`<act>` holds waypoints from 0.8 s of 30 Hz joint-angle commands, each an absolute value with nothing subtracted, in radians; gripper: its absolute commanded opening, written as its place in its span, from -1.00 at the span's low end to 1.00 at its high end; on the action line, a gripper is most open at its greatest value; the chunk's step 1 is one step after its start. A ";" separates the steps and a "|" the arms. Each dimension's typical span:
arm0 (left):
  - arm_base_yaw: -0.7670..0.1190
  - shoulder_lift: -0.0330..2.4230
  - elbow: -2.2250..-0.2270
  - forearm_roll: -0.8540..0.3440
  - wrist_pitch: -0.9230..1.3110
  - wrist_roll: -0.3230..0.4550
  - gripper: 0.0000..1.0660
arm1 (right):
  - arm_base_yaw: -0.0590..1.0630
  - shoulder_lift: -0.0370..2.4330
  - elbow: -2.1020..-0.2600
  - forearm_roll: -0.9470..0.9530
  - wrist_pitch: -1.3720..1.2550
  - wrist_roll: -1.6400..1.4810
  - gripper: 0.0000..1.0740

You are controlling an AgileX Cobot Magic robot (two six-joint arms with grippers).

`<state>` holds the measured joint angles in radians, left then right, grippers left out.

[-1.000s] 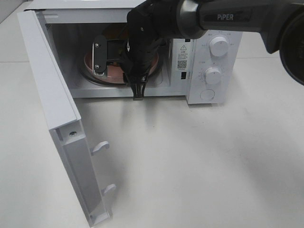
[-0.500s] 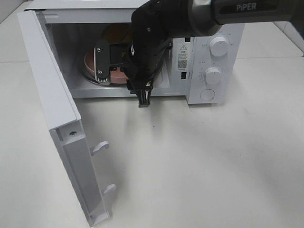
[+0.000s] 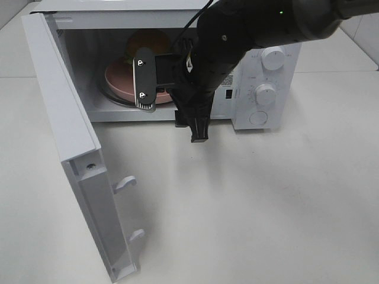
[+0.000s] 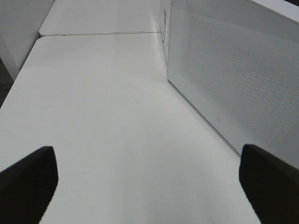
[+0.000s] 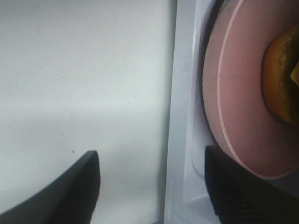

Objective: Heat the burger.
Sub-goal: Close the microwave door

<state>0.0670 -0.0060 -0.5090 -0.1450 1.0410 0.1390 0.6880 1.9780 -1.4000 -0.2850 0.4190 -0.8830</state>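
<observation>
Burger (image 3: 148, 42) inside the microwave (image 3: 279, 77), upright on a pink plate (image 3: 118, 80) toward the rear of the cavity; stack axis vertical, top bun uppermost, round outline giving no facing direction. Print beside the microwave's two dials (image 3: 273, 58) is too small to read. Door (image 3: 65, 118) stands swung open at the microwave's hinge side. Right gripper (image 5: 152, 186) sits at the microwave's front sill, fingers spread and gripping nothing; its arm screens part of the opening. Left gripper (image 4: 149, 186), fingers wide apart, is low beside a dotted white panel of the microwave
</observation>
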 commanded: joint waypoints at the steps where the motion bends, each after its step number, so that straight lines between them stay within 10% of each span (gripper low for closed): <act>1: 0.066 -0.022 -0.507 -0.142 1.036 0.131 0.83 | 0.689 1.911 -1.326 -0.289 0.362 -0.879 0.22; 24: 0.066 -0.022 -0.507 -0.142 1.036 0.131 0.83 | 0.677 1.376 -0.911 -0.280 0.439 -0.266 0.50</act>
<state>0.0670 -0.0060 -0.5090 -0.1450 1.0410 0.1390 0.6880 1.4320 -0.9210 -0.2780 0.3720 -0.3660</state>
